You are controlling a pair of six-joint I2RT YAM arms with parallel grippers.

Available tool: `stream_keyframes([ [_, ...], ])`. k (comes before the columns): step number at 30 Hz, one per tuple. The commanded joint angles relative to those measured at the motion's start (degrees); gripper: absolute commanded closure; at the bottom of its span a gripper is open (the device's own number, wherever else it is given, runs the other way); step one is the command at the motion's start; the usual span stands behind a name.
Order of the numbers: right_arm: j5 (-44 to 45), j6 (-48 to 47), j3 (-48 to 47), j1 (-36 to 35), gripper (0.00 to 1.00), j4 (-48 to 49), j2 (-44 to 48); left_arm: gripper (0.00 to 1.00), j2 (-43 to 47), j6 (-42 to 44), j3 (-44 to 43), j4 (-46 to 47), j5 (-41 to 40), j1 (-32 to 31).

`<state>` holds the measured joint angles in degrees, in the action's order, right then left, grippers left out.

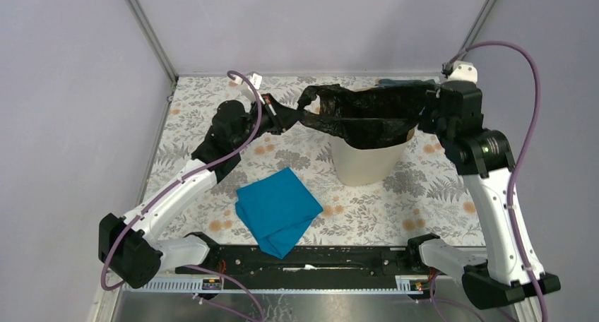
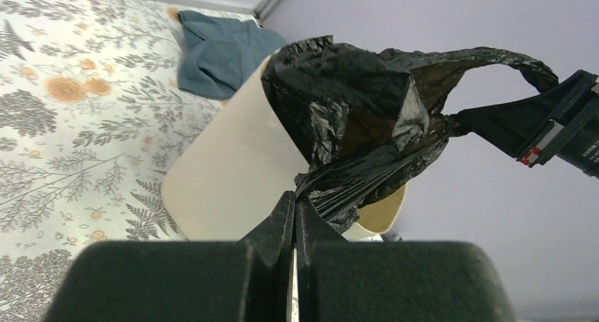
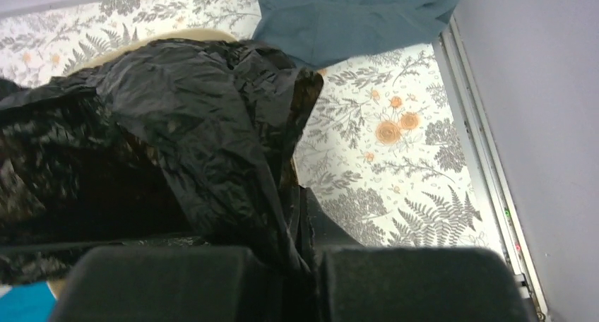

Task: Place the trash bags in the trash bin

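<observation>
both jaws tight on black bag (image 1: 364, 117) over bin (image 1: 367, 165) (blue cloth (image 1: 277, 209) nearby)

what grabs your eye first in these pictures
A black trash bag is stretched between the left gripper and the right gripper, both shut on it, over the mouth of the cream trash bin in the far middle. Then the bright blue cloth, lying in front of the bin.

I hold thin shiny black plastic film bag (image 1: 367, 114) stretched wide, crumpled, mouth open, across top of round cream-beige plastic bin (image 1: 364, 163); bin upright, bag draping its rim.
</observation>
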<state>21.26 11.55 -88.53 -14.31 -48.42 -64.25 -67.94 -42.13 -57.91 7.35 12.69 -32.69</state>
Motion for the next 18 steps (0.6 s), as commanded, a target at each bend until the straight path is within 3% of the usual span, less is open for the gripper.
stream_keyframes([
  [1, -5.4, -2.8, 5.0, 0.2, 0.98, -2.8, 8.4, 1.00, -0.5, -0.4, -1.1, 3.1, 8.0, 2.1],
  [5, -17.6, 0.5, 11.6, 0.2, 0.96, -2.3, 15.9, 1.00, -2.9, 0.5, -3.3, 1.5, 10.9, 3.1],
  [9, -23.9, 4.7, 17.9, 0.2, 0.94, -2.6, 19.4, 1.00, -3.5, -0.8, -1.5, 2.8, 11.3, 3.2],
  [14, -17.6, 6.6, 22.1, 0.2, 0.94, -5.1, 22.3, 1.00, -2.5, -3.2, 4.1, 5.8, 13.1, 3.2],
  [18, -12.9, 8.0, 26.3, 0.2, 0.92, -1.2, 23.5, 1.00, -2.9, -3.7, 6.4, 6.4, 12.1, 3.2],
])
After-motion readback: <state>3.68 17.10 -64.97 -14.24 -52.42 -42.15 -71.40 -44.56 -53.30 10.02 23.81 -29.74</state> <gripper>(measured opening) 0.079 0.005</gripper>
